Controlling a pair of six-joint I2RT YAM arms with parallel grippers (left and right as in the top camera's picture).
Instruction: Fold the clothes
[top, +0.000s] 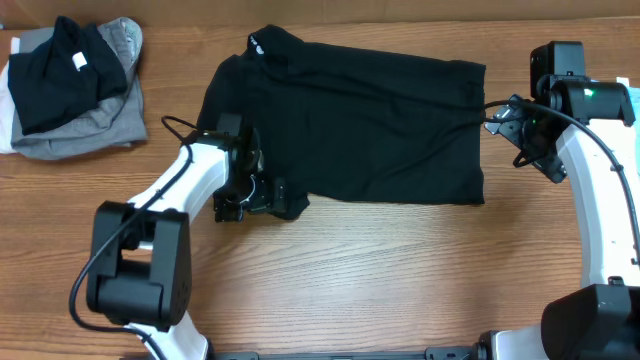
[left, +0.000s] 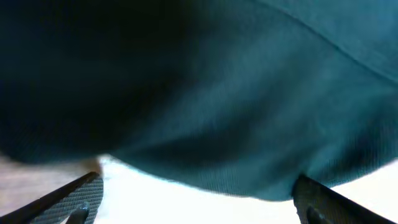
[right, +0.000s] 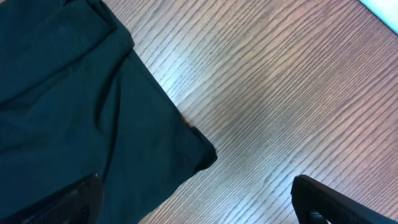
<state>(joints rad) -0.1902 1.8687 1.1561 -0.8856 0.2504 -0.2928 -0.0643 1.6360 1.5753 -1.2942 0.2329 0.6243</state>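
A black shirt (top: 360, 120) lies spread flat on the wooden table (top: 380, 280), collar at the upper left. My left gripper (top: 262, 192) is open at the shirt's lower left corner, by a bunched sleeve; in the left wrist view the dark cloth (left: 205, 93) fills the frame just ahead of the open fingers (left: 198, 202). My right gripper (top: 503, 122) is open at the shirt's right edge. The right wrist view shows the shirt's corner (right: 93, 124) lying partly between the open fingers (right: 198, 202), with bare wood beside it.
A pile of folded clothes, black on grey (top: 72, 85), sits at the table's far left. A white and pale blue item (top: 632, 100) shows at the right edge.
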